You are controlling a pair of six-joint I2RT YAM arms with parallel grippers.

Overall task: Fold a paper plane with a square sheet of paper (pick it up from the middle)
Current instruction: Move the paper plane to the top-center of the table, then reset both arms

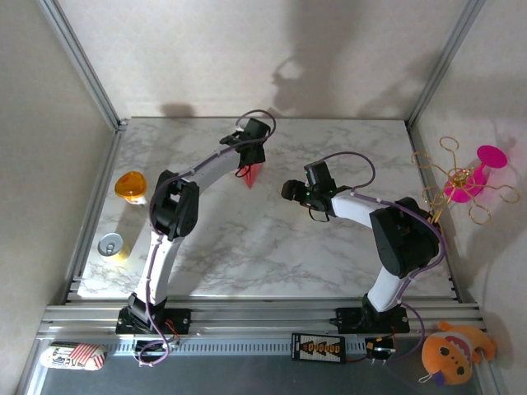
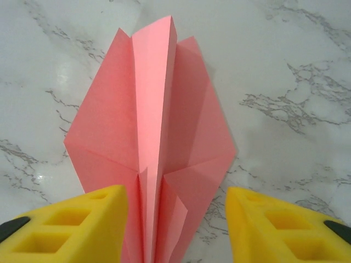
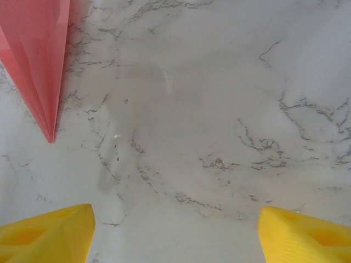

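The paper plane [image 2: 159, 137] lies between the parted jaws of the left gripper [image 2: 174, 203], long axis 12 to 6 o'clock. The right gripper [image 3: 175, 216], wide and empty, stands farther off.

Right hand [image 3: 175, 233]: spread wide, bare surface [image 3: 219, 109] inside gap and ahead, free passage; paper plane [image 3: 35, 66] tip ahead-left, apart. Left hand [image 2: 174, 224]: paper plane lies inside gap and ahead, blocking straight descent; surface free either side. Orange disc [image 1: 130, 185], can [image 1: 109, 244] well behind-left of it.
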